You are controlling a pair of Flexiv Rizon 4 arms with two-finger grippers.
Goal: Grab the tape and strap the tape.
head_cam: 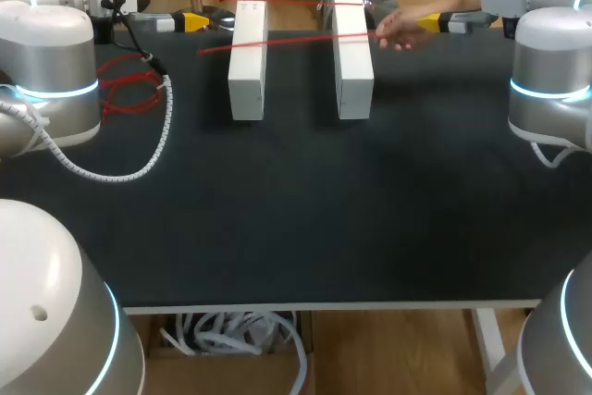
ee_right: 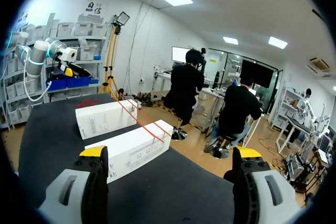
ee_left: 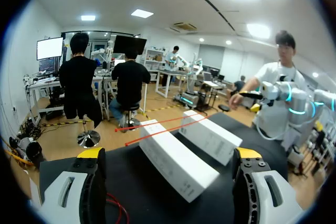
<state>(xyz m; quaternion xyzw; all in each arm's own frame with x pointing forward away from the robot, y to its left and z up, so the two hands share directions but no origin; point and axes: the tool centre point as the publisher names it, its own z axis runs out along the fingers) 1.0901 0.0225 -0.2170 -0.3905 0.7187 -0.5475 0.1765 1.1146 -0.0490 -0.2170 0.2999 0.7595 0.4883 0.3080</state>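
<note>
Head view: tape (head_cam: 287, 41) lies across boxes (head_cam: 248, 57) ahead of left gripper (ee_left: 169, 153) and right gripper (ee_right: 170, 152), both spread, empty. Grabbing seems unstarted; next, close on tape ends.

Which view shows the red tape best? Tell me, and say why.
Head view: both strands of the red tape run across the two white boxes, a person's hand at one end. The wrist views show it slantwise over the boxes' far ends.

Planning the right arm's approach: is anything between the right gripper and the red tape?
Yes. A person's hand sits between the right gripper and the red tape, at the tape's end by the right box.
</note>
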